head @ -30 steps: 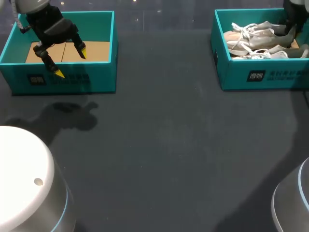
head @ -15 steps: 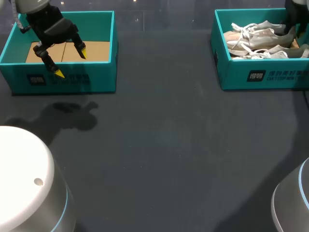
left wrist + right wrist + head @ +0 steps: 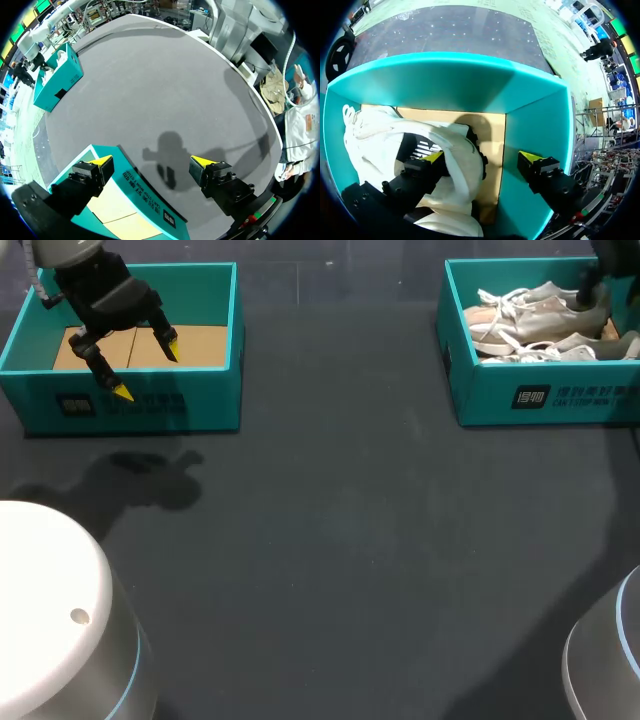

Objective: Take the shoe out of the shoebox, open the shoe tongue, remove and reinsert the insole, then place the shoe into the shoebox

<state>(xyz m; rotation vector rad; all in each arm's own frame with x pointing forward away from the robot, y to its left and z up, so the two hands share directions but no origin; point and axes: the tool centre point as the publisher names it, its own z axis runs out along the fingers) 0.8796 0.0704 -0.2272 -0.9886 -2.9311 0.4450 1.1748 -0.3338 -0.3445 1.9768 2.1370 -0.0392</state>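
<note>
Right tool [image 3: 482, 162] has dipped to the shoe's [image 3: 530, 312] heel in the right box [image 3: 545, 400]; fingers apart, one inside the collar. Shoe shifted slightly. Left tool [image 3: 145, 368] unmoved, fingers apart.

A dark grey table [image 3: 340, 540], with a second, shoeless teal box [image 3: 150, 405] at its far-left corner.

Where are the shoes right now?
In the head view, the shoes lie inside the teal shoebox at the table's far right, with the right gripper reaching in over them.
</note>
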